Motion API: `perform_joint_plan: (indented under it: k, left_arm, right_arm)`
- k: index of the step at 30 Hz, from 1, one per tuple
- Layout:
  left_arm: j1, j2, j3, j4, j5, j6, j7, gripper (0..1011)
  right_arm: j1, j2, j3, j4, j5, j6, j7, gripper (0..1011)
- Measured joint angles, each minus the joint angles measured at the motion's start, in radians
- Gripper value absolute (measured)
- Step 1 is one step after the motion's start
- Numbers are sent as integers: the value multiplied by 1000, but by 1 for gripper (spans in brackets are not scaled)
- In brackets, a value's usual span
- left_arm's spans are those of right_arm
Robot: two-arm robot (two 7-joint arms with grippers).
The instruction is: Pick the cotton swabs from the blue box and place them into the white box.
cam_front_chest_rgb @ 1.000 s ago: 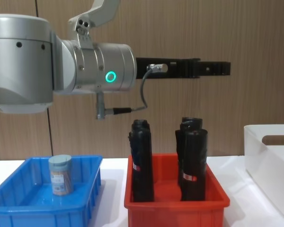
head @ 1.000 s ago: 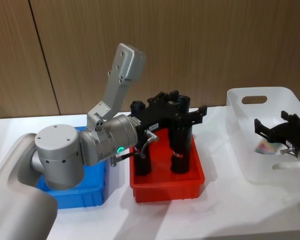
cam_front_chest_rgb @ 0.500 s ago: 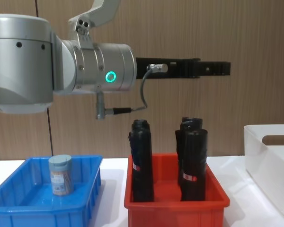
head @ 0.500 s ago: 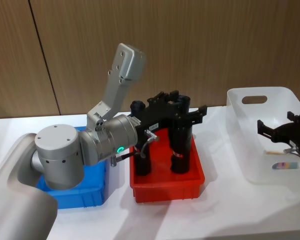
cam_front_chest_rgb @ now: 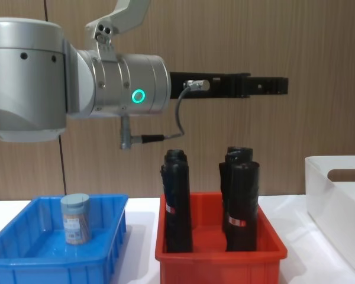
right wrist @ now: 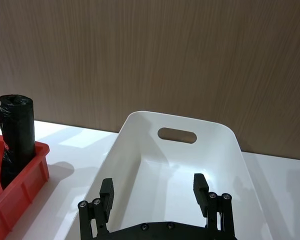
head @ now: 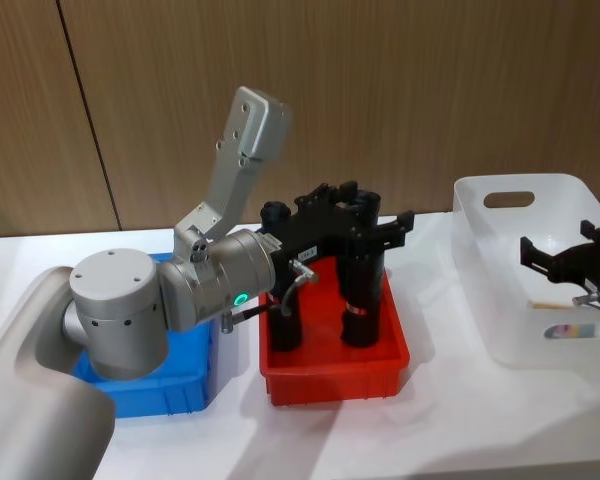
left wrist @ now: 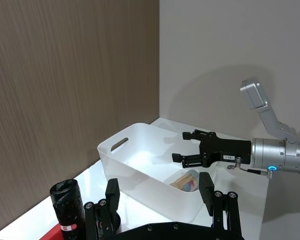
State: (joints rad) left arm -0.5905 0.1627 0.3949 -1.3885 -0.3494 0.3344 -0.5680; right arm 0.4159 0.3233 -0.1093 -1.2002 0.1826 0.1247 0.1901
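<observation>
**Right claw clear after a drop into the white box**

White box [head: 477, 262], right on the tabletop [head: 430, 430]: one cotton swab jar [left wrist: 187, 181] now lies inside. Blue box [cam_front_chest_rgb: 23, 260], left: a second jar [cam_front_chest_rgb: 76, 219] stands waiting, so I judge one pick remains. My right claw [right wrist: 153, 184], spread and empty, has drawn back rightward. My left claw [cam_front_chest_rgb: 272, 86] hangs spread above the red bin [cam_front_chest_rgb: 219, 263].

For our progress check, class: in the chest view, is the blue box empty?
No, one jar of cotton swabs stands upright inside the blue box.
</observation>
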Motion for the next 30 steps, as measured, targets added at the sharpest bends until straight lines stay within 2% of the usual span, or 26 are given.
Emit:
perform_joint_plan:
  k: [24,30]
  left_arm:
    - [3,2,0,-1,0,-1,3,1004]
    - [25,15,4,-16,9,-21,39,1004]
  right_arm:
    - [-9,2,3,-14,2,-3,-2,1002]
    - [-37,3,-6,-51,9,-9,-10,1002]
